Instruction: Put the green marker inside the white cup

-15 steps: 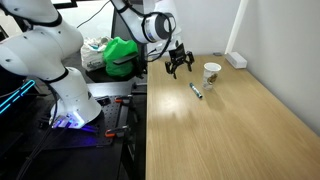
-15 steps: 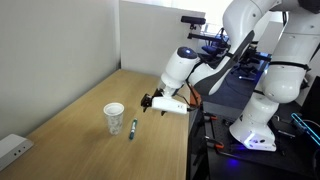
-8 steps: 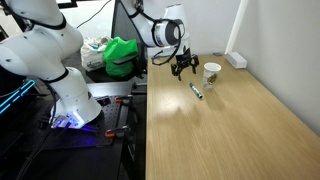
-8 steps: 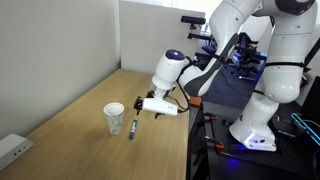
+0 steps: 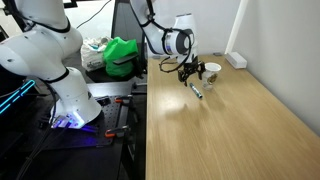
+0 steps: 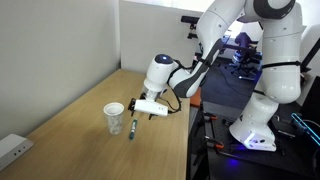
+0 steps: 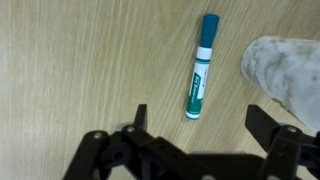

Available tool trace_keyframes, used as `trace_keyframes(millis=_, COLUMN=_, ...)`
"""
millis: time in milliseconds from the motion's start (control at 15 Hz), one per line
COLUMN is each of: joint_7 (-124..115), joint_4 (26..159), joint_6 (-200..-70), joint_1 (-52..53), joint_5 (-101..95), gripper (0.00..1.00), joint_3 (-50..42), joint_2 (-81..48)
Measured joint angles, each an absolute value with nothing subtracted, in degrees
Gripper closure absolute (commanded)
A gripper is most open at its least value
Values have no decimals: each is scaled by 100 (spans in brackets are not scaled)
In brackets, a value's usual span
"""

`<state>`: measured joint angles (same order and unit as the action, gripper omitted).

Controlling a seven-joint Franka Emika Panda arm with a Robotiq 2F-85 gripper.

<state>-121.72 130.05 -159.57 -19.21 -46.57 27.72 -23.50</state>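
The green marker (image 7: 200, 68) lies flat on the wooden table; it also shows in both exterior views (image 5: 197, 90) (image 6: 132, 127). The white cup (image 5: 211, 73) stands upright beside it (image 6: 114, 117), and its side shows at the right edge of the wrist view (image 7: 285, 68). My gripper (image 7: 202, 125) is open and empty, hovering above the marker's near end with a finger on each side. In both exterior views it (image 5: 191, 72) (image 6: 139, 105) hangs just above the marker, next to the cup.
A green cloth (image 5: 122, 52) lies on clutter beyond the table's edge near the robot base. A white power strip (image 5: 236, 60) sits at the far table edge by the wall; it also shows in an exterior view (image 6: 12, 149). The table (image 5: 230, 130) stretches bare toward the camera.
My gripper has moved across the table toward the marker and cup, and has come lower over the marker. The marker and cup have not moved.
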Motion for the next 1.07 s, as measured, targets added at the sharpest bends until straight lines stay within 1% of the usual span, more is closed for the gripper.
trace_keyframes(millis=400, joint_7=-12172, joint_4=12706, joint_6=-15957, joint_1=-1778, joint_5=-4657, gripper=0, joint_3=2609, joint_2=-2819)
trace_keyframes(millis=1067, joint_7=-12172, joint_4=12487, joint_6=-15957, joint_1=-1609, joint_5=-4657, gripper=0, joint_3=2387, joint_2=-3206)
